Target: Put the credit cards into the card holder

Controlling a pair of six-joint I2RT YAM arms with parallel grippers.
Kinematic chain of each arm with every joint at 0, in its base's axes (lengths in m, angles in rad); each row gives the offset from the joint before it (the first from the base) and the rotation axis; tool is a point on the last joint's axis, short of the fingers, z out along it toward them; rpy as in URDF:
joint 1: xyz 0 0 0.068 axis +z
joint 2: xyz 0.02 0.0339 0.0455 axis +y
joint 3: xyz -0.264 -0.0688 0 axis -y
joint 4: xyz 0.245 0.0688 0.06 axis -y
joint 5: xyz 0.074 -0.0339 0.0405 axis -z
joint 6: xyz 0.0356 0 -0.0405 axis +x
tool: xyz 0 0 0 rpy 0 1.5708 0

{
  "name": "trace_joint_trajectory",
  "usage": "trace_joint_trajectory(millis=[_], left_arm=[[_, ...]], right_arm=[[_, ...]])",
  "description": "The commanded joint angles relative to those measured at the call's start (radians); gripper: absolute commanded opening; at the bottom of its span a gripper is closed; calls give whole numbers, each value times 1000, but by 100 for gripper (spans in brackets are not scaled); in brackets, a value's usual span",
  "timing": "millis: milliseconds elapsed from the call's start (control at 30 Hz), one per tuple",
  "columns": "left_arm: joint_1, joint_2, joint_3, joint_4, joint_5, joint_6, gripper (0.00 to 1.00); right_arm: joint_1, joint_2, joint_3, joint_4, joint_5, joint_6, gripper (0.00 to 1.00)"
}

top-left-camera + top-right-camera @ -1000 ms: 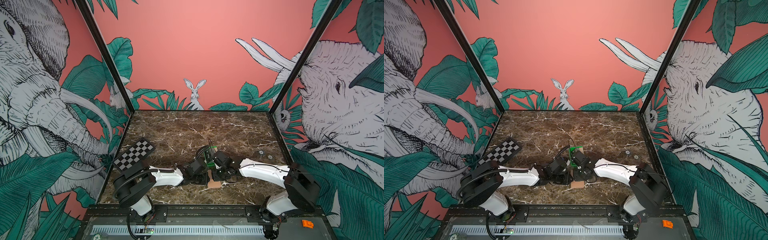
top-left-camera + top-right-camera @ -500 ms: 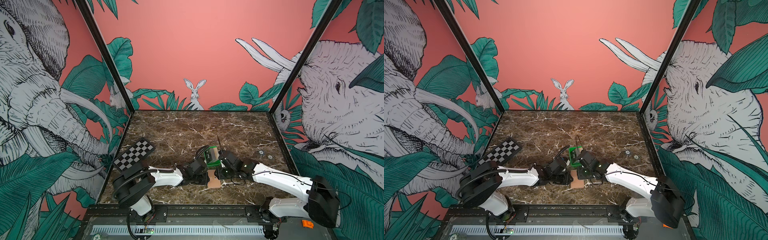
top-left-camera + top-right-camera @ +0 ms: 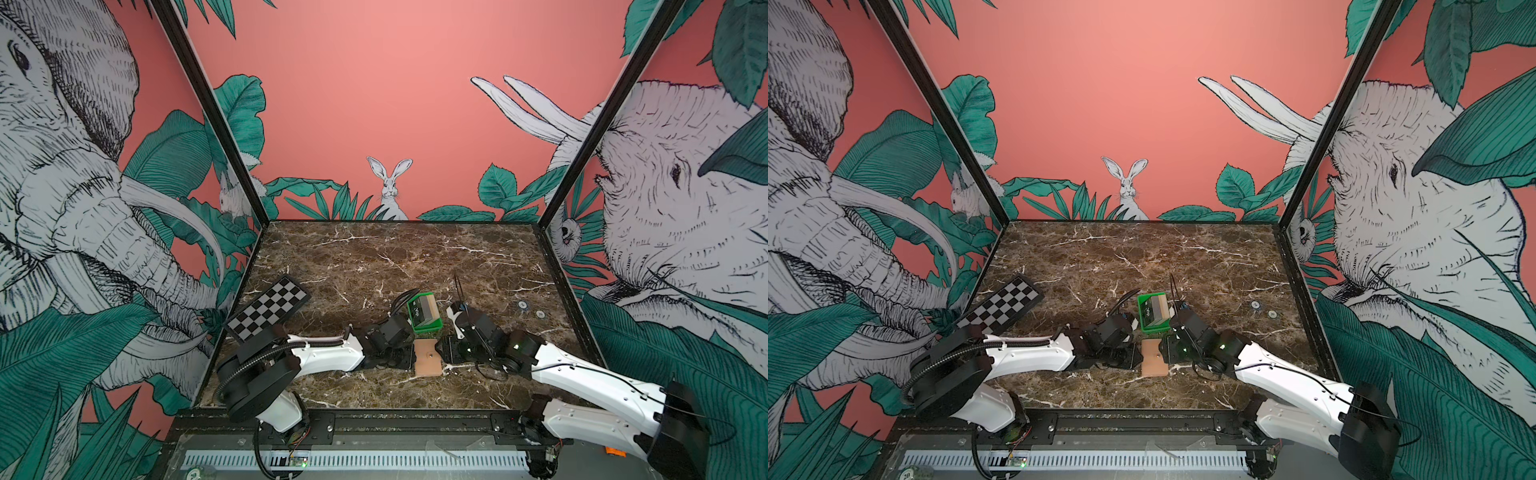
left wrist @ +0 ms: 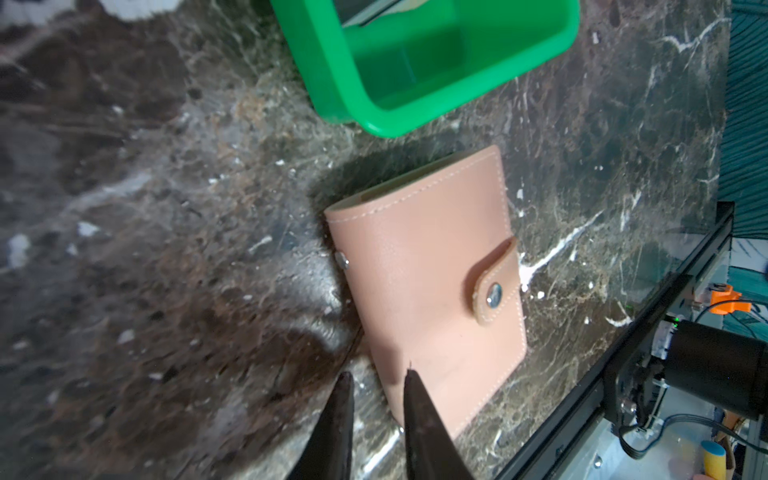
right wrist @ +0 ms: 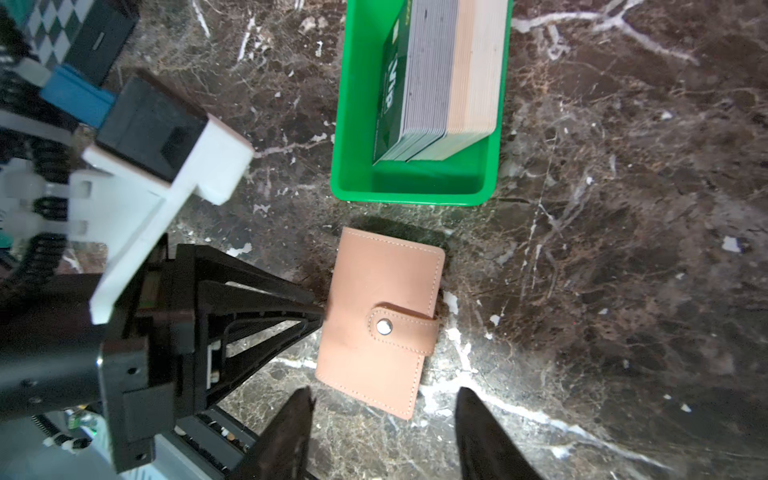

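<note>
The right claw [image 5: 384,392] has spread wide over the last second and has drawn back from above the card holder [image 5: 365,291] to its right side. Its arm, folded with a raised elbow a second ago, now lies stretched low toward the front right corner. The left arm has shifted only a little, and the card holder has not shifted.

In the right wrist view the two dark fingers stand far apart and hold nothing, and the holder's near corner shows between their tips. The left claw [image 4: 377,376] is narrow, with only a slim gap between its fingers [image 4: 415,399]. Its tips sit at the edge of the holder opposite the strap. In the right wrist view they meet that edge [image 5: 321,312]. I cannot tell whether they pinch the cover or only rest against it.

The card holder [image 4: 424,291] lies flat and folded shut on the marble surface [image 3: 374,257], with the strap tab snapped down over its free edge. In both top views it sits between the two claws, near the front middle [image 3: 428,363] [image 3: 1154,362].

Just behind it, close but apart, stands a green tray [image 5: 411,195]. The credit cards [image 5: 436,83] are all in it, packed upright on edge. A dark one marked "VIP" faces outward, then grey ones, then tan ones. A checkerboard [image 3: 270,309] lies well off to the left, by the wall.
</note>
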Motion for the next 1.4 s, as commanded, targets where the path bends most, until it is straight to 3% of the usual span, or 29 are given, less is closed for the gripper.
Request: trace_joint_trajectory(millis=[0, 100, 267, 500, 600, 767, 1000, 1133, 1367], left_arm=[[8, -59, 43, -77, -14, 38, 25], [44, -99, 45, -88, 20, 41, 27], [151, -217, 48, -158, 56, 80, 44], [313, -348, 71, -297, 108, 202, 85], [389, -387, 67, -322, 122, 238, 97], [513, -451, 56, -349, 143, 294, 99], [768, -492, 37, -383, 161, 376, 99], [880, -524, -20, -313, 64, 441, 99], [970, -501, -59, -221, -90, 541, 99]], right_arm=[[3, -28, -6, 11, -17, -54, 62], [1, -49, -14, -7, 4, -72, 67], [2, -89, -26, -16, 43, -91, 80], [0, -149, -16, -39, 118, -130, 96], [-3, -157, -1, -48, 149, -156, 98], [-11, -149, 33, -76, 197, -190, 98], [-42, -122, 68, -96, 236, -203, 98], [-108, -99, 78, -107, 237, -196, 97], [-273, -105, 117, -163, 200, -225, 98]])
